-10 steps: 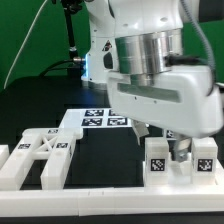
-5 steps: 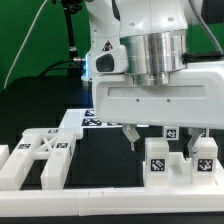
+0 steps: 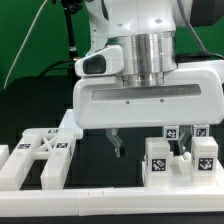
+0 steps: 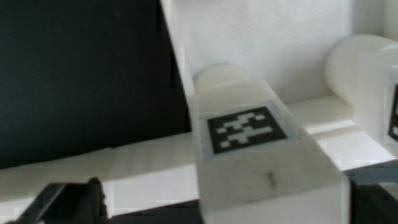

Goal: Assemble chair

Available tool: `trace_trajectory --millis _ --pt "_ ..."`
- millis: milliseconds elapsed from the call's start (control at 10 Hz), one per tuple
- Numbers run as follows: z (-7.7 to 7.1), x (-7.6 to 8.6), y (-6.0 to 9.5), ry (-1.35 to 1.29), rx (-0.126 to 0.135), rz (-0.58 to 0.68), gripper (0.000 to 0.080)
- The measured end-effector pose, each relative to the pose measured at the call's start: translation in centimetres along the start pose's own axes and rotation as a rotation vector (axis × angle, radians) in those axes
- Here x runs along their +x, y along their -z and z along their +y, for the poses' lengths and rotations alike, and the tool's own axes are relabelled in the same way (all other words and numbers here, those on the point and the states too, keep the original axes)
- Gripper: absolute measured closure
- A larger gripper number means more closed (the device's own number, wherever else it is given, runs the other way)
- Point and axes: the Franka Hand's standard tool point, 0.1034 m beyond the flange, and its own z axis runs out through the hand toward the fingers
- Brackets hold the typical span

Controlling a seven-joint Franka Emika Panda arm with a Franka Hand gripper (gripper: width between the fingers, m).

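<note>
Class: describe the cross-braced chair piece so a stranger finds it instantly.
Find the long white rail at the front. At its end on the exterior view's left lies the cross-braced piece. Only it shows an X of bars; the others are solid blocks.

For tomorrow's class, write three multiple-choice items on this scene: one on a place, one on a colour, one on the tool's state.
1. The cross-braced chair part lies: A) at the exterior view's left B) at the exterior view's right C) in the air
2. The table is: A) white B) black C) red
3. The tool is: A) shut on a part B) shut, empty C) open
Key: A, it rests near that left edge; B, the bare surface is black; C, its jaws stand wide apart.
</note>
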Motion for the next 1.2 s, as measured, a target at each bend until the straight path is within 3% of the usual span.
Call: trace_trajectory --millis 200,400,500,800,1200 --pt "-0.21 -0.21 -0.19 -0.008 0.000 0.013 0.0151" --pt "-0.19 -0.20 -0.19 -0.026 0.000 0.013 0.0427" --pt "-0.22 -0.21 -0.20 -0.099 0.001 0.013 0.0515" --pt "-0.31 -0.22 -0.19 -0.314 0.005 0.012 0.0515" --pt "-1.00 -0.39 0.06 -1.011 0.000 -0.025 0.0515"
